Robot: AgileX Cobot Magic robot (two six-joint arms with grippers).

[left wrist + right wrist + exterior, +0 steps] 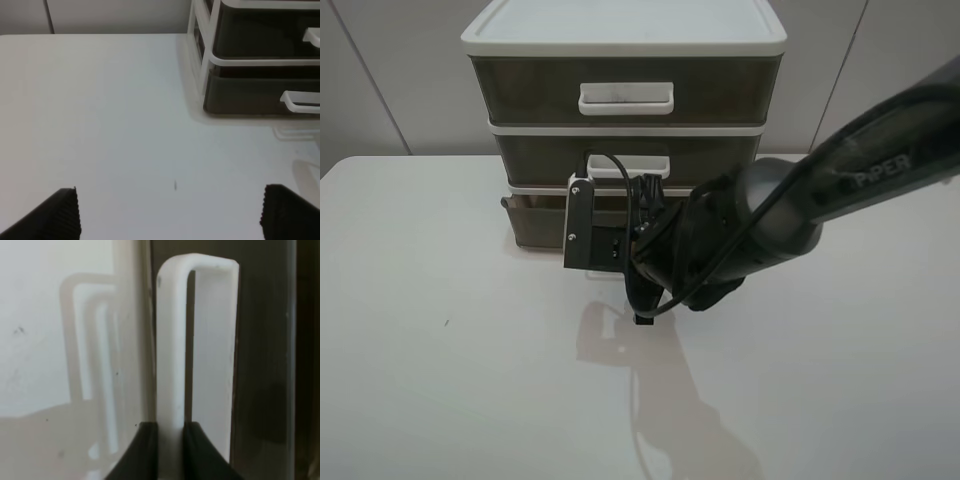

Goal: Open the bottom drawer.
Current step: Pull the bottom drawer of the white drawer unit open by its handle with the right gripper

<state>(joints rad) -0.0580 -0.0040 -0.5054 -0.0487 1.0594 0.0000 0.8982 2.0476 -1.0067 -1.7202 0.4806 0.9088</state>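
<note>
The bottom drawer [535, 222] is the lowest smoky-brown drawer of the white-framed unit [625, 35] at the back of the table. Its front stands a little out from the frame. My right gripper [607, 262] is at the drawer's front, mostly hidden by its wrist mount. In the right wrist view my right gripper [170, 432] is shut on the white loop handle [171, 350], one finger on each side of the bar. The drawer [245, 95] and its handle [300, 101] also show in the left wrist view. My left gripper [175, 215] is open and empty over the bare table, well left of the unit.
The middle drawer [720, 158] and the taller top drawer [530, 90] sit shut above it. The white table [440, 330] spreads in front and to both sides. A wall stands right behind the unit. My right arm [840, 190] reaches in from the right.
</note>
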